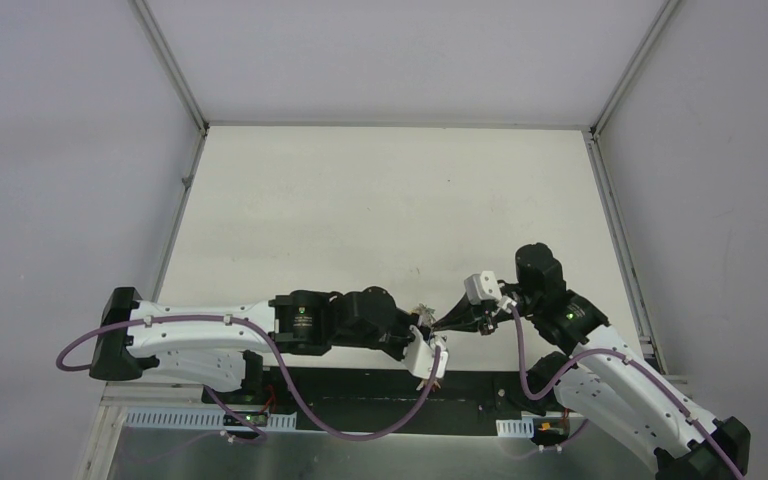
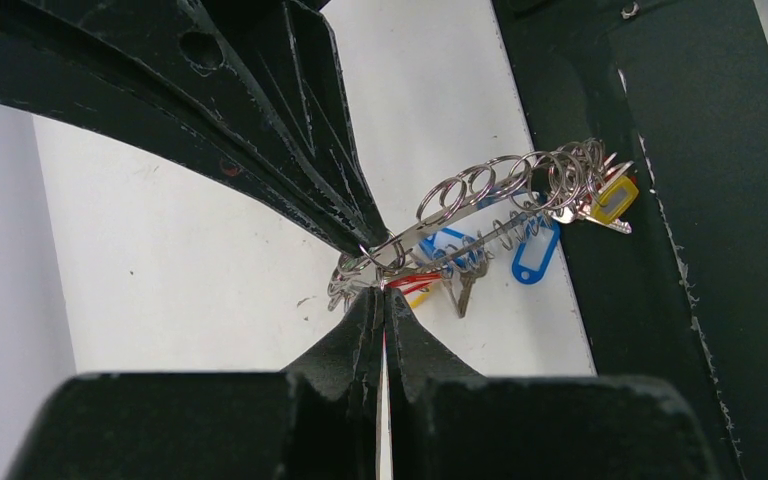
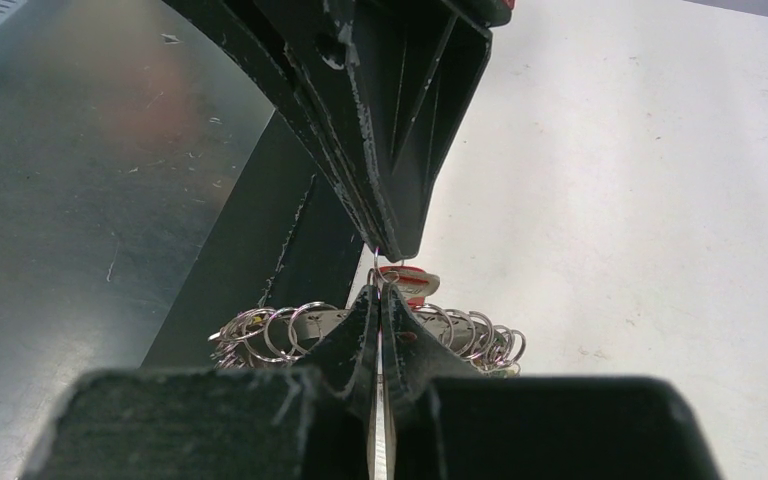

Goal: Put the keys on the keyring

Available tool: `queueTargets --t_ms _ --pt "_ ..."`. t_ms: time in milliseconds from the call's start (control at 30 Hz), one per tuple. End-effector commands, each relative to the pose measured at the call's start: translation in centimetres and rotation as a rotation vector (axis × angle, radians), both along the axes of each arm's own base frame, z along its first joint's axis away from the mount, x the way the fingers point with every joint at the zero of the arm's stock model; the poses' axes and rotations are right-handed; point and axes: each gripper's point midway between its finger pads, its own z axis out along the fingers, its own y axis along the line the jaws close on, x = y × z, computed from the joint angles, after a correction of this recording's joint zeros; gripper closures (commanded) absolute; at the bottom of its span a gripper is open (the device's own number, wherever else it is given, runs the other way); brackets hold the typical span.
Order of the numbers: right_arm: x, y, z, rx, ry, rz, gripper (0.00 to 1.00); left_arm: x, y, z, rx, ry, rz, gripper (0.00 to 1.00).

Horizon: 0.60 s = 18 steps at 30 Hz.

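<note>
The keyring (image 2: 480, 205) is a silver band fringed with small rings, keys, a blue tag (image 2: 535, 262) and a yellow tag (image 2: 612, 200). It hangs high above the table's near edge, between both grippers (image 1: 425, 312). My right gripper (image 3: 378, 290) is shut on the keyring's band (image 3: 310, 322). My left gripper (image 2: 382, 292) is shut on the red key (image 3: 407, 281), with a thin red edge showing between its jaws. The two gripper tips meet almost point to point. In the top view the left gripper (image 1: 420, 326) faces the right gripper (image 1: 455, 320). The black-headed key is out of view.
A black strip (image 1: 360, 385) runs along the table's near edge under the grippers, with a metal surface (image 3: 70, 200) beyond it. The white table (image 1: 390, 200) is framed by grey walls and rails on the left, right and far sides.
</note>
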Motion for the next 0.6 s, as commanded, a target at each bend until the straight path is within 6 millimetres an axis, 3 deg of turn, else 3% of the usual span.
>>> queueTargets --t_ms 0,567 --pt "0.7 0.4 3.3 0.067 -0.098 -0.012 1.0 -0.7 -0.8 1.4 -0.044 -0.02 -0.026 1.0" --pt "1.7 0.5 3.7 0.069 -0.073 -0.093 1.0 0.5 -0.2 -0.7 0.028 -0.051 0.077 1.0"
